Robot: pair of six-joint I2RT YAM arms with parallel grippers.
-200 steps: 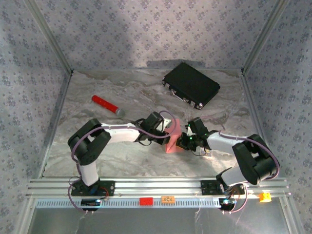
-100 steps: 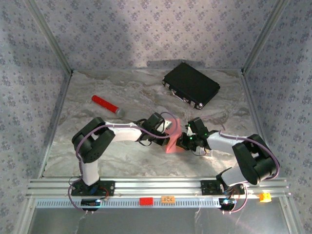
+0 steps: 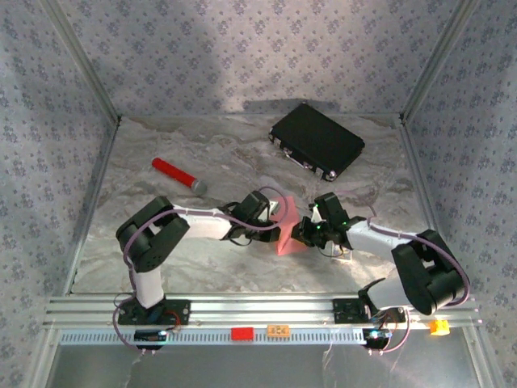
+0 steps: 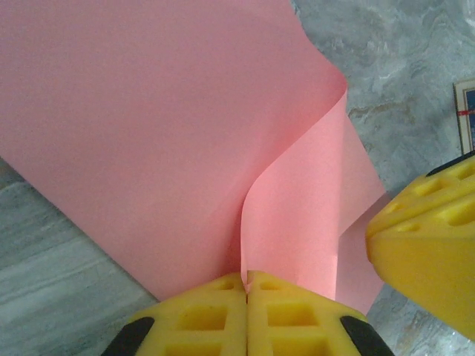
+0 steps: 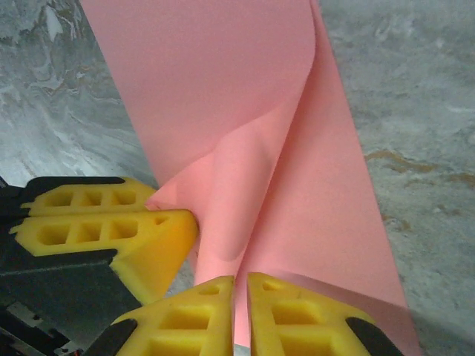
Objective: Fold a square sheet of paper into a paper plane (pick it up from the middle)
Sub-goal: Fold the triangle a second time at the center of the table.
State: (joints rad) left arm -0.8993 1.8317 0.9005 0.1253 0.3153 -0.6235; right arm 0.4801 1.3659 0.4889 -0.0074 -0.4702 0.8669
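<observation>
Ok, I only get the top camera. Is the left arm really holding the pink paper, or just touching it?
Observer: Really holding it. On the left wrist camera the left jaws are shut on the pink paper, pinching its near edge.
Operator: And the right arm?
Observer: On the right wrist camera the right jaws are still part open around the paper, with the sheet running up from between them.
Operator: Is it folded flat yet?
Observer: No. Up close it bends over in a soft, rounded curve, not pressed into a sharp crease.
</observation>
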